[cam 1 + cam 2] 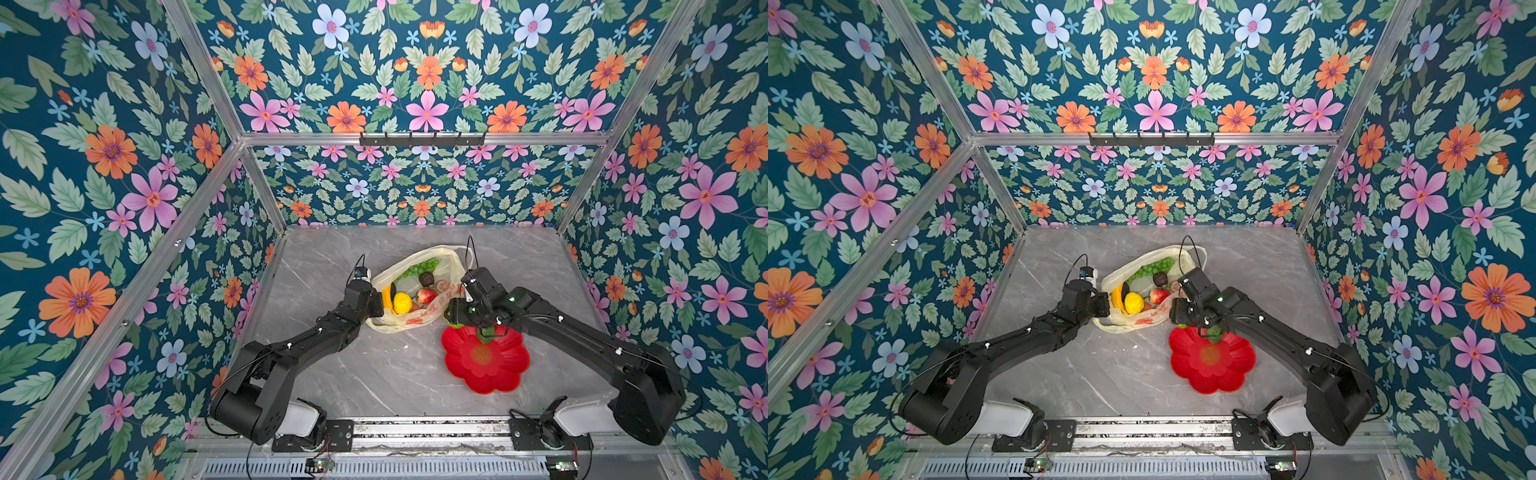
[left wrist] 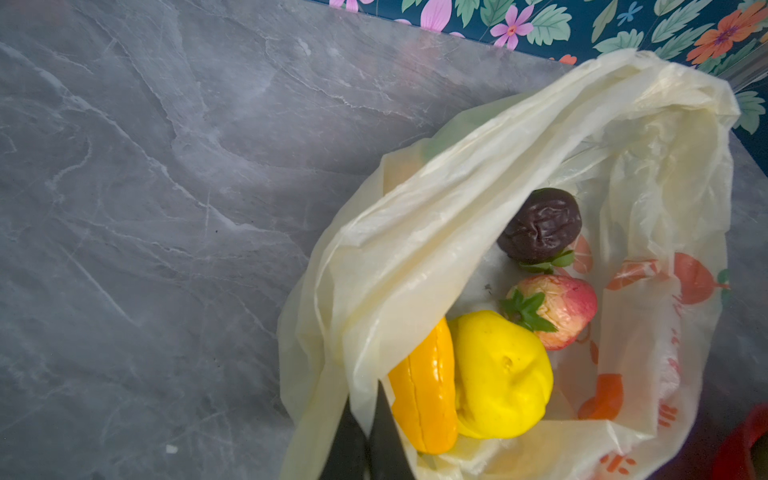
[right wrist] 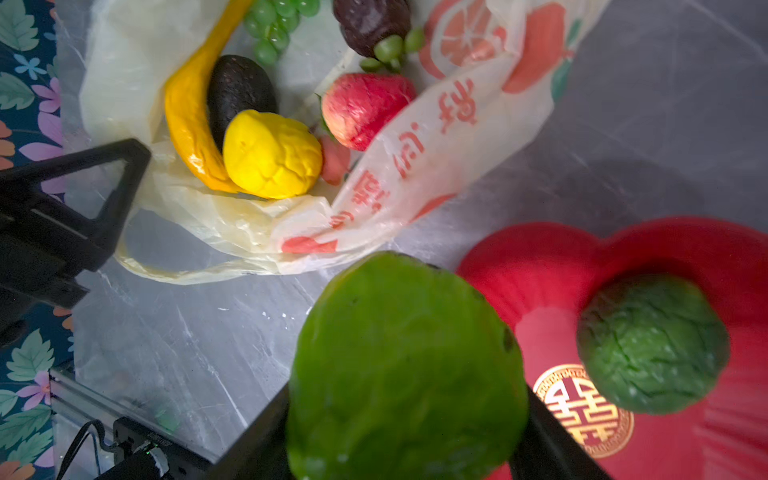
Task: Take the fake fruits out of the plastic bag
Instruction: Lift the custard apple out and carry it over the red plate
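My right pincer [image 3: 407,419] holds a big bumpy lime-green plastic fruit [image 3: 407,353]. Its two black fingers stand wide apart around it. The fruit hangs over the grey marble table [image 1: 374,374], between the bag and the red flower-shaped plastic plate [image 1: 494,376], right by the plate's rim. A smaller dark green bumpy fruit [image 3: 652,345] lies on the plate.

My left pincer [image 2: 365,415] is pinched tight on the edge of the thin cream-yellow plastic bag [image 2: 415,249] with orange prints. It holds the bag's mouth open.

Inside the bag I see a yellow lemon [image 2: 498,374], an orange-yellow banana [image 2: 424,395], a red strawberry [image 2: 557,311], a dark brown wrinkly fruit [image 2: 540,224], a bunch of green grapes [image 1: 419,266] and a dark avocado [image 3: 241,91].

I think I am in the middle of the job, carrying one fruit from the bag to the plate. Many fruits are left.

Next I should move my right pincer over the middle of the plate, go down low, and open my fingers so the fruit does not roll off or bump the green one there. My left pincer should hold the bag open for the next grab
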`<action>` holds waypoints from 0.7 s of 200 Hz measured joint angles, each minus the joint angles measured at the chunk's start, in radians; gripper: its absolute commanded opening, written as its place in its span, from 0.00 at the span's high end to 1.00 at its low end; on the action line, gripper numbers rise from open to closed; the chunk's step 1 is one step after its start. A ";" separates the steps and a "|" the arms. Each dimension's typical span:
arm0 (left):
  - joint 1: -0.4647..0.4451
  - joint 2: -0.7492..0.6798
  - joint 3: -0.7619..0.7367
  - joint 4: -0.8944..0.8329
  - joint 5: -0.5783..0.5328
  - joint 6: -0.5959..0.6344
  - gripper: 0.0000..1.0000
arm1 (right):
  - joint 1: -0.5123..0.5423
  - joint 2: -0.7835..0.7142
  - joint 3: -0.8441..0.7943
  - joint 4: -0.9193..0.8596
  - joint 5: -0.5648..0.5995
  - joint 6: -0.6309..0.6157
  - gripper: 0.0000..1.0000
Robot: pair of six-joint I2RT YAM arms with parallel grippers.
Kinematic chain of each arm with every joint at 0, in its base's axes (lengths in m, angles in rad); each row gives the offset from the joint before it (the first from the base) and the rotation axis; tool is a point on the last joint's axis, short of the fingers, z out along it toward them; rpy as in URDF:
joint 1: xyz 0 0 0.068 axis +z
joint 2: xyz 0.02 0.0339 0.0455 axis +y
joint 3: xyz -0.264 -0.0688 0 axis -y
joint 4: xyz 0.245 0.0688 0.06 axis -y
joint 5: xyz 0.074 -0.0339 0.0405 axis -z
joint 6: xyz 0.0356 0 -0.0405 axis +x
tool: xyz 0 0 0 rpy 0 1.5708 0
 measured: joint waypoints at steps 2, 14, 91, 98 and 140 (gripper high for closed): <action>0.000 0.000 0.000 0.000 0.000 0.000 0.93 | -0.002 -0.006 -0.009 0.002 -0.004 0.004 0.39; 0.000 0.000 0.000 0.000 0.000 0.000 0.93 | -0.010 -0.040 -0.056 0.017 -0.020 0.032 0.39; -0.001 0.000 0.000 0.000 -0.001 0.000 0.93 | -0.075 -0.197 -0.324 0.118 -0.111 0.210 0.40; -0.001 0.000 0.000 0.000 -0.001 0.000 0.93 | -0.077 -0.202 -0.338 0.129 -0.121 0.221 0.40; -0.001 0.005 0.000 0.000 -0.001 0.000 0.93 | -0.082 -0.211 -0.407 0.183 -0.154 0.296 0.40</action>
